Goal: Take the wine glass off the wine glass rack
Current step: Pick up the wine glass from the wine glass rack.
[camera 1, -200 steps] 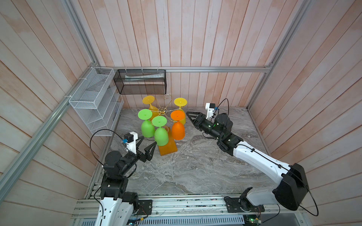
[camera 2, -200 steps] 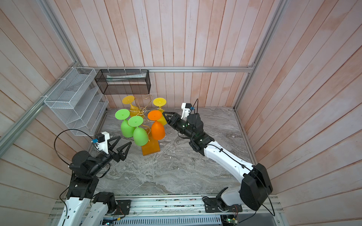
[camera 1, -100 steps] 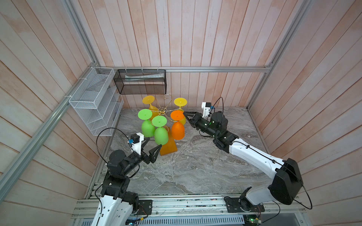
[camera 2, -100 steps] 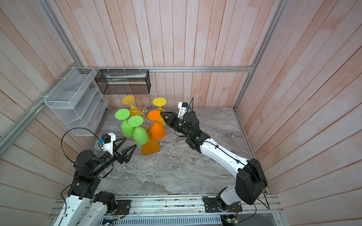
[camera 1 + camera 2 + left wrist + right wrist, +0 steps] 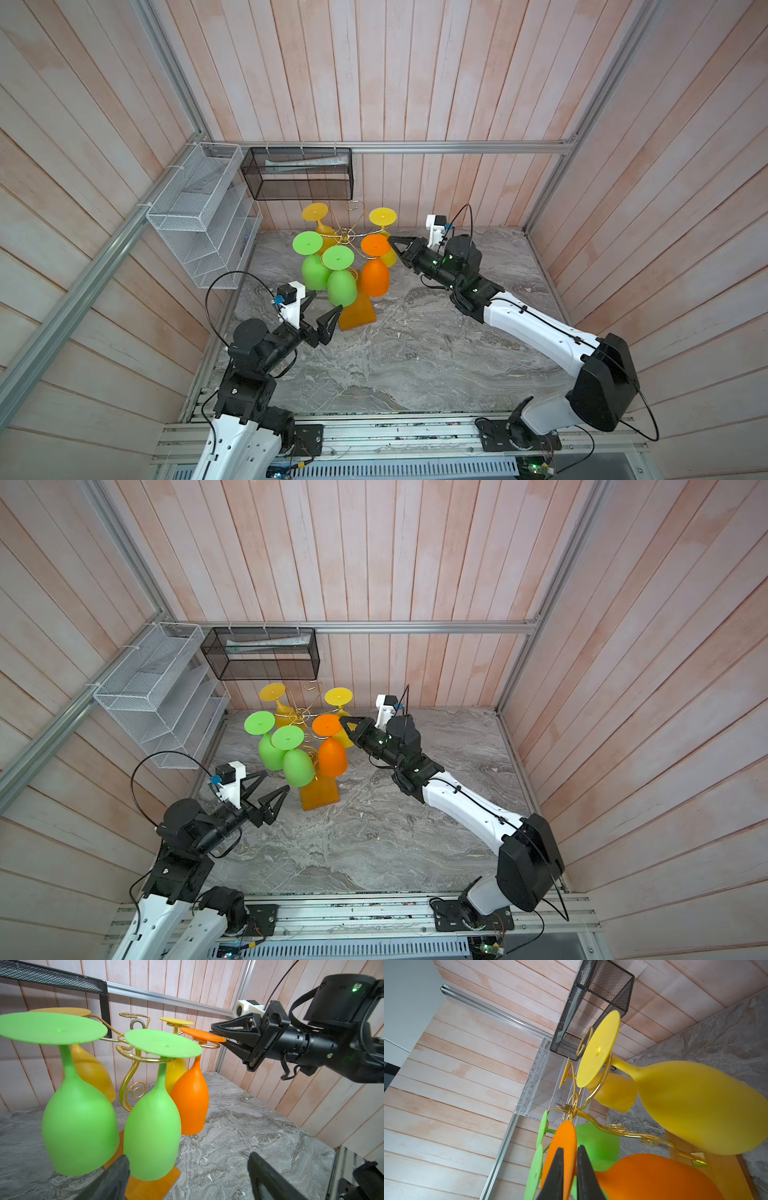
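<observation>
Lower left, left gripper (image 5: 327,300) gapes empty; centre frame, wine glass rack (image 5: 348,237) carries orange wine glass (image 5: 375,277) bowl-down, probably light, stiff, slick plastic, right gripper (image 5: 391,240) clamped on its thin foot rim, though the stem is likely the surer hold.

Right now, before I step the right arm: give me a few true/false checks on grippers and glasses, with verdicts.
1. The right gripper is shut on the foot of the orange wine glass. True.
2. The left gripper holds a green glass. False: it is open and empty, near the base of the wine glass rack.
3. Five glasses hang on the rack. True: two green glasses, two yellow glasses, one orange.
4. The orange wine glass stands upright on the table. False: it hangs bowl down from a scroll arm.
5. The black mesh basket sits on the table. False: it is mounted up on the back wall.
</observation>
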